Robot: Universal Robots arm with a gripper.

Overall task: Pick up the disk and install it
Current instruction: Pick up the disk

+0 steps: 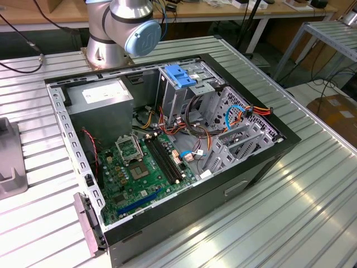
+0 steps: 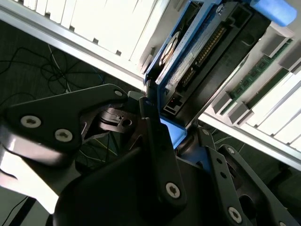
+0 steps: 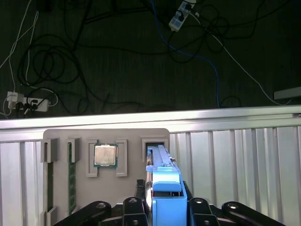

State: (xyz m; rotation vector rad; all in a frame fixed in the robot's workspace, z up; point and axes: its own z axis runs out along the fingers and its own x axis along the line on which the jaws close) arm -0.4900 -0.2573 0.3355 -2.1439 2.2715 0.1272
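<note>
The disk is held on edge in my gripper above a grey fixture plate, its blue side rail facing the wrist. In the second wrist view the disk shows its metal body, connector edge and blue rails. My gripper straddles the disk's near end, with a black finger on each side of the blue rail. In the second wrist view the gripper is shut on that end, one finger lying against the disk. The disk is out of its slot.
The fixture plate holds a processor chip and memory sticks. In the exterior view an open computer case lies on the ribbed metal table, with a motherboard, a power-supply box, loose cables and a blue-topped drive bay. The arm's base stands behind it.
</note>
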